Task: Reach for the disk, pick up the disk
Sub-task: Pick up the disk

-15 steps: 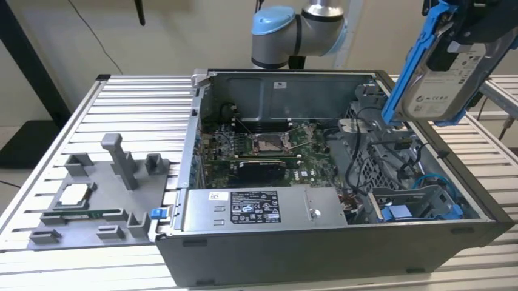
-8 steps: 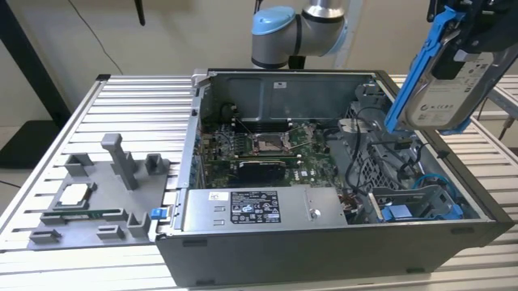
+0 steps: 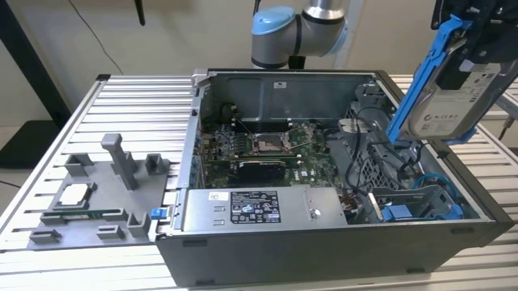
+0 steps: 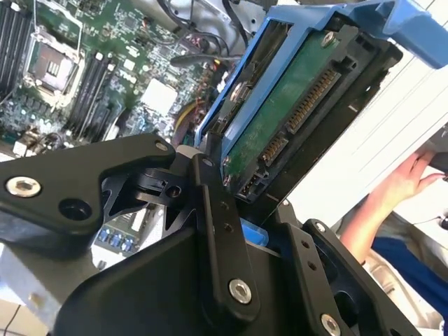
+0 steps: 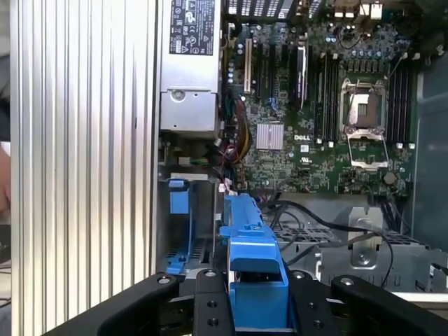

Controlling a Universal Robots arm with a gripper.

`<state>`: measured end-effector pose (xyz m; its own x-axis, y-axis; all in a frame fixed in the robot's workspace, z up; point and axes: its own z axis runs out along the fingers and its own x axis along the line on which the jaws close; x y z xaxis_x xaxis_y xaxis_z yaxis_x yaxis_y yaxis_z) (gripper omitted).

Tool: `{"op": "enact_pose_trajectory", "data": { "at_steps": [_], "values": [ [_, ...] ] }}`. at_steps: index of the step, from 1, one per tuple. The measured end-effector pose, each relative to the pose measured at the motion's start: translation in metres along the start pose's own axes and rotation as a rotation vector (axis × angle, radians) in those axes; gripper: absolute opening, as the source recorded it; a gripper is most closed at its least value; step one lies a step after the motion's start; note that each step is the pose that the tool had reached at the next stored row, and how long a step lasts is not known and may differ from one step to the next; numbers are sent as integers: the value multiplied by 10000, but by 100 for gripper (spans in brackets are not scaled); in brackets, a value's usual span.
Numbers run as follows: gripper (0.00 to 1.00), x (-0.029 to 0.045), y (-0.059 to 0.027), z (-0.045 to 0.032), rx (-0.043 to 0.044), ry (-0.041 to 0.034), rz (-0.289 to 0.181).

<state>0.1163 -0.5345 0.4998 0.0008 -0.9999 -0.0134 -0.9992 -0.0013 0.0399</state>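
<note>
The disk [image 3: 450, 104], a silver-grey drive with a white label in a bright blue caddy, hangs tilted in the air above the open computer case's side at the exterior view's right. My gripper [image 3: 467, 59] is shut on it from above. In the second wrist view the disk's green circuit-board underside [image 4: 285, 120] and its connectors face the camera, with the black fingers [image 4: 213, 231] clamped on its sides. In the first wrist view the blue caddy edge [image 5: 250, 255] sits between the fingers [image 5: 210, 302], high over the case.
The open computer case [image 3: 324, 248] holds a motherboard [image 3: 267, 145], a power supply [image 3: 259, 209], cables and a fixed blue bracket [image 3: 404, 212]. A grey fixture plate with a CPU chip [image 3: 73, 195] lies at the exterior view's left. A person's hand [image 4: 402, 178] is beyond the table.
</note>
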Motion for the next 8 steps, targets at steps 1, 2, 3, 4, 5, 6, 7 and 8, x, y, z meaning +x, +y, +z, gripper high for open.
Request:
{"op": "enact_pose_trajectory", "data": {
  "at_steps": [1,2,3,4,5,6,7,8],
  "values": [
    [0,24,10,4,0,0,0],
    [0,47,18,8,0,1,0],
    [0,74,28,13,0,0,0],
    [0,94,36,18,0,0,0],
    [0,115,43,24,0,0,0],
    [0,133,47,31,0,0,0],
    [0,147,49,38,0,0,1],
    [0,160,49,48,0,0,1]
  ]
}}
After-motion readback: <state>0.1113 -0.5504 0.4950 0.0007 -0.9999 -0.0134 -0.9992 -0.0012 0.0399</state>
